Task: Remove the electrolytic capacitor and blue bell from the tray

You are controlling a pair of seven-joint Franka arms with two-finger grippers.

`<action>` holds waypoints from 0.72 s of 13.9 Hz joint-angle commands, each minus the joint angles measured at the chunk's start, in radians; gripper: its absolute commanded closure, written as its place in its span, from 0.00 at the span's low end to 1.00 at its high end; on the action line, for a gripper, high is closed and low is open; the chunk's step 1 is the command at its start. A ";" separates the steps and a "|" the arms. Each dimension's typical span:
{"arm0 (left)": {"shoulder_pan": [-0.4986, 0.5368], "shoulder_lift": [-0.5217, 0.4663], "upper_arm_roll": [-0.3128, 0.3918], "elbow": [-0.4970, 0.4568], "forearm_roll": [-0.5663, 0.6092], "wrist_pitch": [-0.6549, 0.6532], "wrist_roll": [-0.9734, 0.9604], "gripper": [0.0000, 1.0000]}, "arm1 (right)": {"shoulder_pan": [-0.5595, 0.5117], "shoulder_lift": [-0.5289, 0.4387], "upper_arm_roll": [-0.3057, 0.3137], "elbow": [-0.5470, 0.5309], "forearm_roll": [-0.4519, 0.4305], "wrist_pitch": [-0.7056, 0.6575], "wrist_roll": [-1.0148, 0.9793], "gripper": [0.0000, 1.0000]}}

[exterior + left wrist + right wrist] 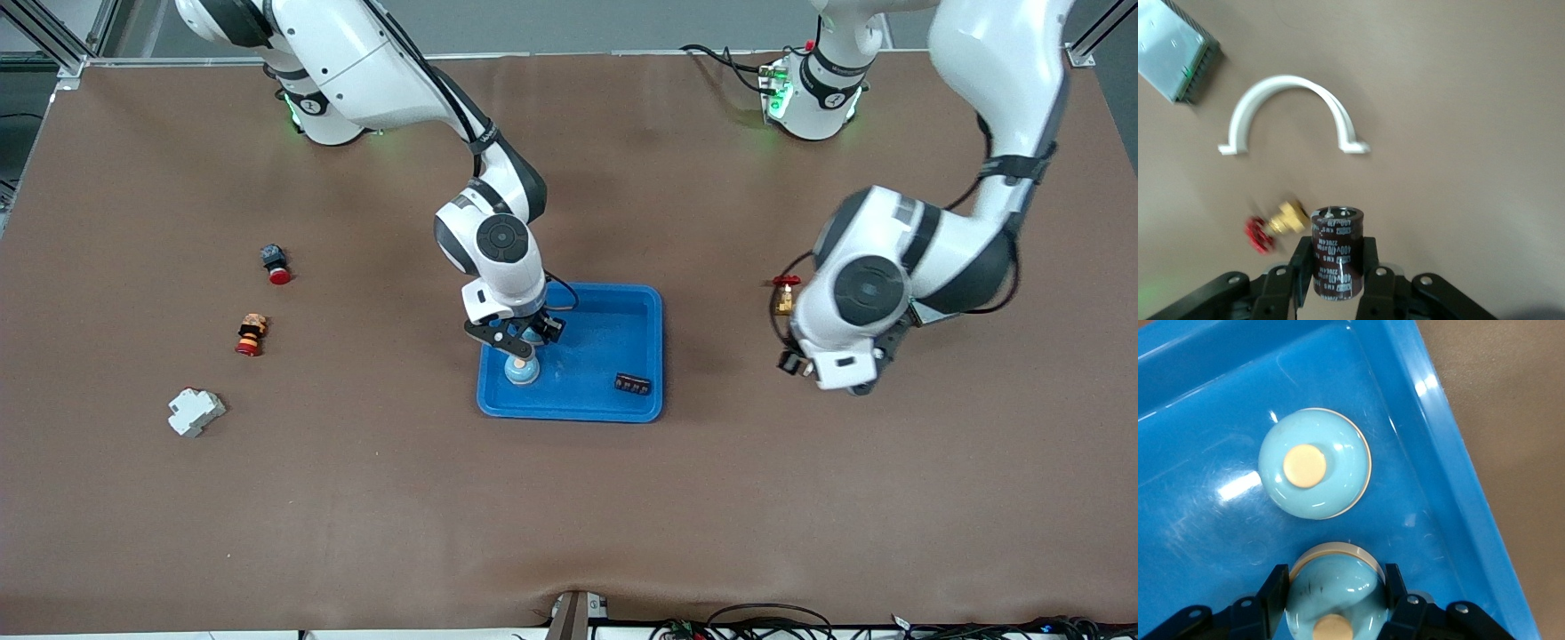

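Domed glossy bell [1333, 603] in right claw [1333, 608]; cylindrical capacitor [1336, 253] in left claw [1336, 277].

right gripper [1335, 600] clamping bell [1333, 595], second bell [1315, 464], blue tray [1451, 480]

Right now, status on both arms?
Left gripper shut on capacitor, over bare table beside brass valve. Right gripper shut on bell over blue tray; second bell already inside.
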State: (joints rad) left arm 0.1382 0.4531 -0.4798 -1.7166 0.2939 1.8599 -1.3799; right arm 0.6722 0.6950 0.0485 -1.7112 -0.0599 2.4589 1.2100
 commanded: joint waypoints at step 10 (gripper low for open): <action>0.207 -0.013 -0.020 -0.360 0.013 0.297 0.182 1.00 | -0.023 0.001 0.005 0.318 0.074 -0.427 -0.031 1.00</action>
State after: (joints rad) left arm 0.3179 0.4540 -0.4838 -2.0208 0.2912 2.0955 -1.2125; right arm 0.6707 0.6915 0.0499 -1.4890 -0.0038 2.1523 1.2224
